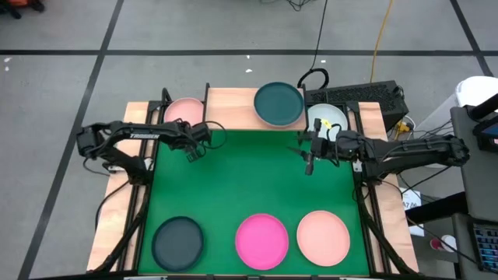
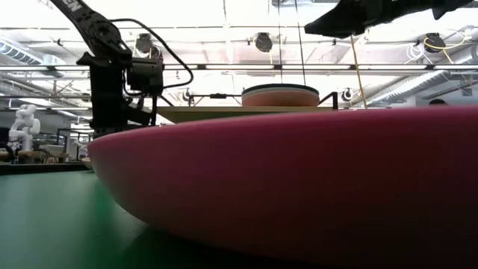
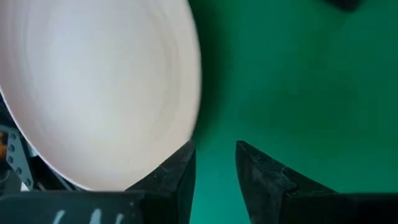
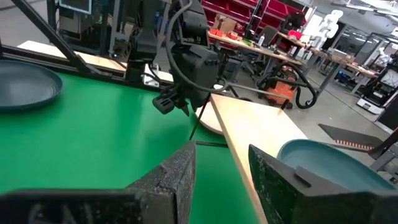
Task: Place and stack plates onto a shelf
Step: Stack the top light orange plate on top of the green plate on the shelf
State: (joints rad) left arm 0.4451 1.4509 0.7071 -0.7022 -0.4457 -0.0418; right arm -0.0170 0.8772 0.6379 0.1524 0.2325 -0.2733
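Shelf holds teal plate; pink plate beside it.

This is a robotics lab or workshop. A grey taped floor surrounds the table at every hour, with cables at one o'clock. Beyond stand cluttered workbenches, a white robot arm and ceiling pipework.

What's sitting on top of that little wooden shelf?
A dark teal plate rests on the shelf. The level view shows a peach-coloured plate under it, so it is a stack. A pink plate sits beside the shelf's left end; the left arm covers part of it.
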